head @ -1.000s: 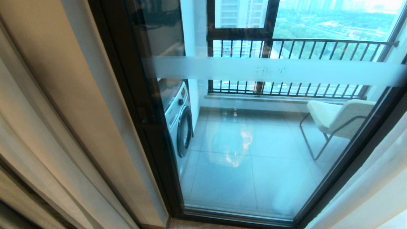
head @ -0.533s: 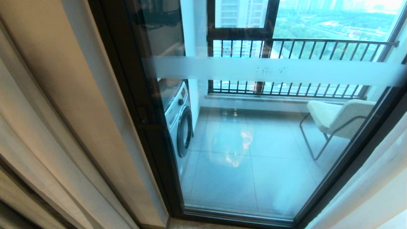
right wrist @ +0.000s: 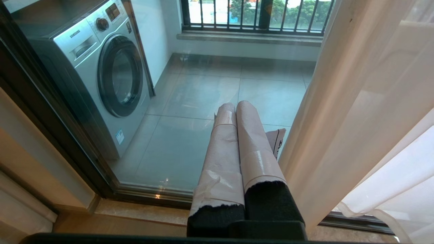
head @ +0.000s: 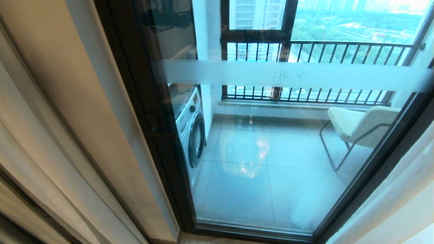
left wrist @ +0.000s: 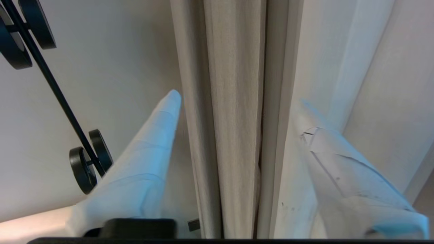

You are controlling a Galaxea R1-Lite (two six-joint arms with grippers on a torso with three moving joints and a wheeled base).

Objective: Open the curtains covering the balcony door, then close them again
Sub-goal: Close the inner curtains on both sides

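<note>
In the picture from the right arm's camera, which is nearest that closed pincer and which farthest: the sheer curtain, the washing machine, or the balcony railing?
1. The sheer curtain: hangs right beside the right pincer, on this side of the glass.
2. The washing machine: beyond the glass, on the opposite side from the curtain.
3. The balcony railing: farthest, at the balcony's far edge.

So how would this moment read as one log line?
curtains: drawn aside | balcony door: uncovered | left gripper: open around fold | right gripper: shut, idle
</note>
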